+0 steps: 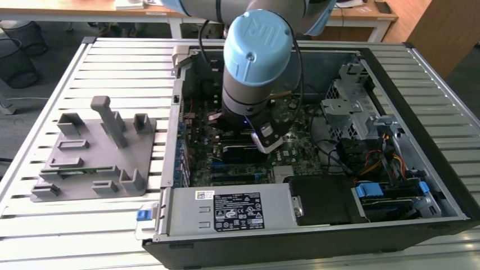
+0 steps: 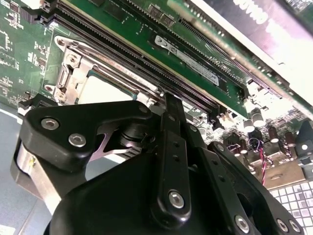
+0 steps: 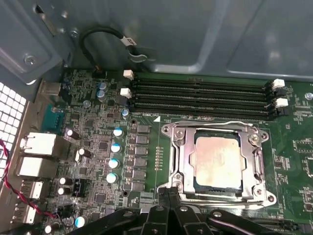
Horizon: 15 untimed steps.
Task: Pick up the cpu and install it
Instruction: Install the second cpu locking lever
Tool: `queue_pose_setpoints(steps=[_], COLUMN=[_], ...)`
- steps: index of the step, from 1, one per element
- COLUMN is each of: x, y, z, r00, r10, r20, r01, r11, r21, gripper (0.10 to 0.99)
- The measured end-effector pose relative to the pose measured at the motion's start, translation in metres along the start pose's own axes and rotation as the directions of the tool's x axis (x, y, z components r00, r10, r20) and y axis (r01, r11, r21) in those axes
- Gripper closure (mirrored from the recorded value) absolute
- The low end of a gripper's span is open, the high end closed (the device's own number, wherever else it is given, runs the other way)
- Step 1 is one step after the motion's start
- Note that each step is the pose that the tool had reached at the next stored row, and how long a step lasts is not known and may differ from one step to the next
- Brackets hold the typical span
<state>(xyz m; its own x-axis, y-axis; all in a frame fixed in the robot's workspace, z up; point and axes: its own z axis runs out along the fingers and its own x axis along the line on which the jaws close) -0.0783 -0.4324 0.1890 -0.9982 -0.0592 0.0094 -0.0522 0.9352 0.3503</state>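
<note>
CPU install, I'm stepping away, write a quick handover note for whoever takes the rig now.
Gripper: down inside the open computer case, right at the edge of the CPU socket; its fingers are shut, holding nothing.
The cpu: lying flat inside the socket frame on the motherboard, silver top up.
Done: chip is in the socket.
Left: nothing more can be judged from these views.

An open computer case (image 1: 439, 185) lies on a slatted table (image 1: 112, 62). Inside the case, a green motherboard (image 3: 146, 161) carries four black memory slots (image 3: 200, 98). A silver power supply (image 1: 232, 211) fills the case's near end. A grey plastic holder (image 1: 98, 154) stands on the table beside the case.
</note>
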Motion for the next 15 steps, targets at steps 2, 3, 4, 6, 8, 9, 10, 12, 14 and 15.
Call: queue_pose_setpoints(steps=[2,3,4,6,8,9,10,12,14,15], x=[0.0005,0.0007,0.001,0.0014,0.0016,0.0017,0.0017,0.0016,0.0017,0.0018], y=[-0.0002,-0.0003,-0.0004,-0.0006,-0.0007,-0.0007,-0.0008,-0.0008,-0.0007,-0.0007], z=[0.0007,0.001,0.0013,0.0019,0.0023,0.0024,0.0025,0.0027,0.0028,0.0029], r00=[1.0,1.0,1.0,1.0,1.0,1.0,1.0,1.0,1.0,1.0], r10=[0.0,0.0,-0.001,-0.001,-0.001,-0.001,-0.001,-0.001,-0.001,-0.001], r20=[0.0003,0.0004,0.0005,0.0007,0.001,0.001,0.0012,0.0013,0.0013,0.0013], r01=[0.0,0.0,0.001,0.001,0.001,0.001,0.001,0.001,0.001,0.001], r11=[1.0,1.0,1.0,0.9999,0.9998,0.9998,0.9997,0.9997,0.9997,0.9997], r21=[-0.005,-0.008,-0.01,-0.015,-0.019,-0.021,-0.023,-0.025,-0.026,-0.026], gripper=[0.98,0.98,0.98,0.98,0.98,0.98,0.98,0.98,0.98,0.98])
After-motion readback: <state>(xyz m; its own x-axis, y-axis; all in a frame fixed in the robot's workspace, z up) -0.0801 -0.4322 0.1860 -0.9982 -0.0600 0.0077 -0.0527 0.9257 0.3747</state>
